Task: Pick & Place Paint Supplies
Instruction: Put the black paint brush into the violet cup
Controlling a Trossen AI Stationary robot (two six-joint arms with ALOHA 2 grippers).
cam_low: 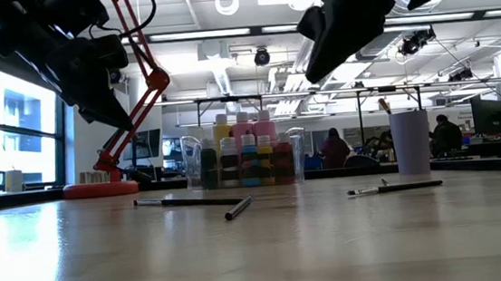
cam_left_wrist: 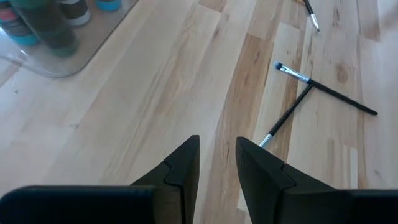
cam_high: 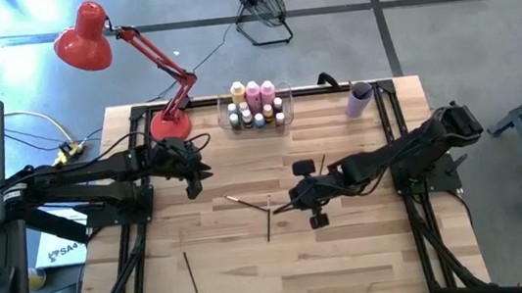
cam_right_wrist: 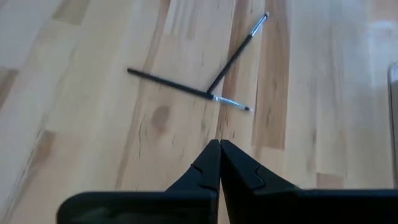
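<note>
The right gripper hung clenched and empty at frame centre in the high view, above two crossed paintbrushes touching on the table. The left gripper, jaws parted and holding nothing, hovered left of centre. The paint bottles stood in the clear bin, upper centre, with a third paintbrush at lower left.

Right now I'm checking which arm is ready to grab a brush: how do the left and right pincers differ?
The left pincer has a gap between its fingers; the right pincer is shut, with its fingers pressed together. The left pincer hangs near the red lamp, away from the brushes; the right pincer hangs beside the two crossed brushes at mid-table. Both are empty and above the table.
</note>
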